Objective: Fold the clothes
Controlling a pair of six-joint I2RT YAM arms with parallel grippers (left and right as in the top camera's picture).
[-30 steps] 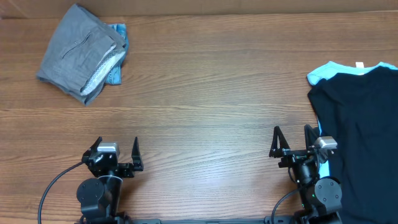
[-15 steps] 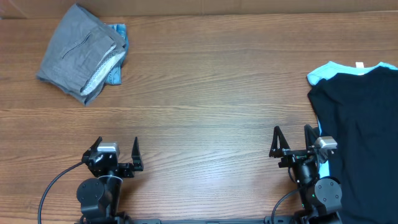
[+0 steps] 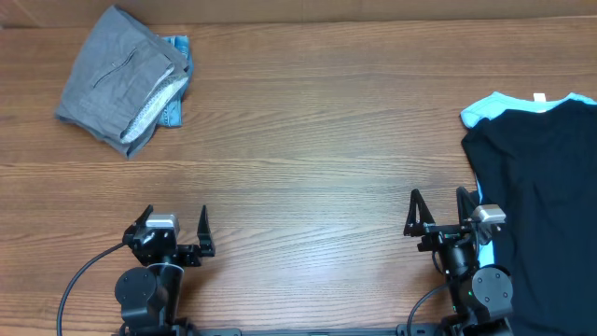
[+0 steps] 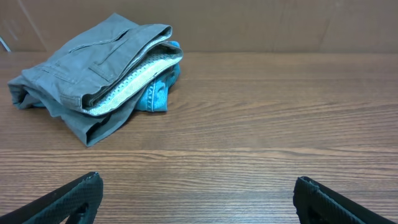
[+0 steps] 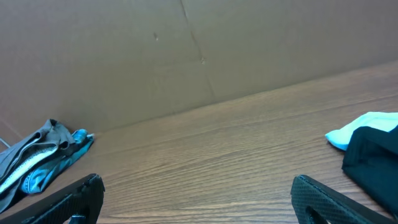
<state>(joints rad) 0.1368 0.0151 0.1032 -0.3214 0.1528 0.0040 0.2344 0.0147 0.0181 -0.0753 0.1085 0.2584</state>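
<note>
Folded grey shorts [image 3: 117,79] with pale speckled lining lie at the far left of the table, on top of light-blue denim shorts [image 3: 175,56]. They also show in the left wrist view [image 4: 93,65] and the right wrist view [image 5: 34,158]. A black tee [image 3: 546,196] lies spread at the right edge over a light-blue top [image 3: 490,107]. My left gripper [image 3: 173,227] is open and empty near the front edge. My right gripper [image 3: 438,210] is open and empty, just left of the black tee.
The wooden table [image 3: 317,159] runs between the two clothing piles. A brown cardboard wall [image 5: 186,56] stands behind the table's far edge. Black cables trail from the arm bases at the front.
</note>
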